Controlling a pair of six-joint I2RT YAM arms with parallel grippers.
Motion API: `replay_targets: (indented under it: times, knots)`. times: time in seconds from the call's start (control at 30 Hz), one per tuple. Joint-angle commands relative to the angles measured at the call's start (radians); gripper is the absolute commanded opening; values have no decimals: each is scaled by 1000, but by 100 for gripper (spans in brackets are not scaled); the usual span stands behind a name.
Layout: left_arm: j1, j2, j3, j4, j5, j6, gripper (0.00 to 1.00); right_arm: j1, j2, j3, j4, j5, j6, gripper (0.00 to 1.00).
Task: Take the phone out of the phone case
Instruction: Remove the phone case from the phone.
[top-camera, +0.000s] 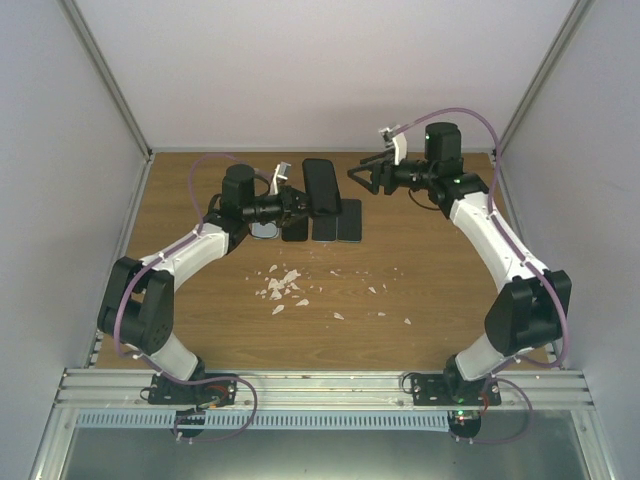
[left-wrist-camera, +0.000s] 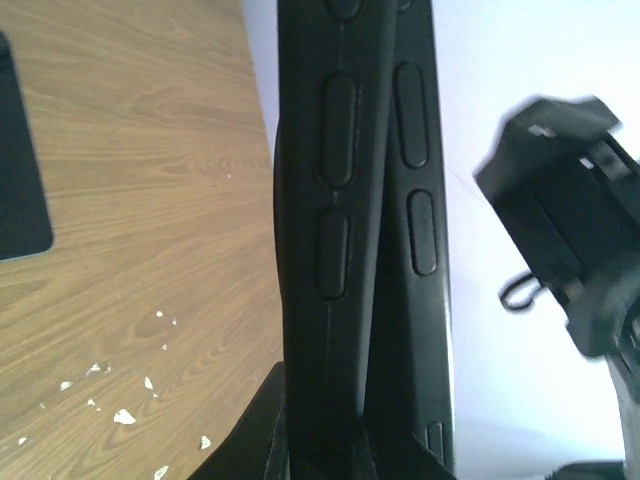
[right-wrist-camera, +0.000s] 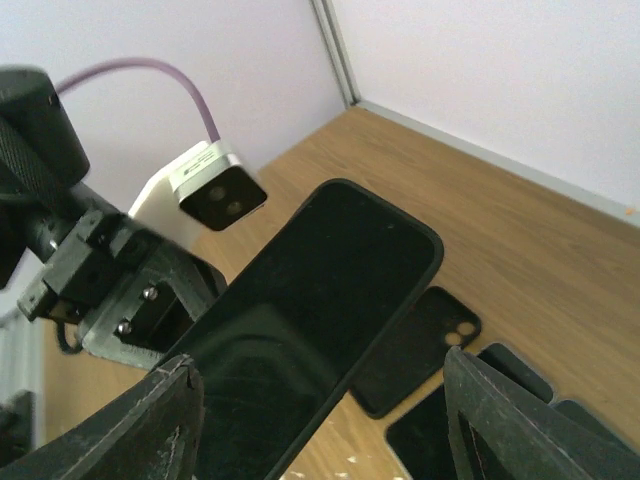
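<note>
A black phone in a black case is held above the table at the back. My left gripper is shut on its lower end. The left wrist view shows it edge-on: two dark edges with side buttons run side by side between my fingers. My right gripper is open just right of the phone, not touching it. In the right wrist view the dark screen faces the camera, between my spread fingers. The right gripper shows blurred in the left wrist view.
Several loose black cases or phones lie flat under the held phone, also in the right wrist view. A flat object lies beside them. White crumbs are scattered mid-table. Walls enclose the back and sides.
</note>
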Motion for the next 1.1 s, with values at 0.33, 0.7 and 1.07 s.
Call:
replay_targets:
  times: [0.33,0.7,1.07]
  knots:
    - [31,45,21,70,12,-152,0,322,-94,-98,-55,501,-465,61]
    - [34,55,10,107,40,-198,0,467,-58,-145,46,797,-605,49]
    - [32,59,11,118,66,-219,0,482,-27,-207,136,953,-721,43]
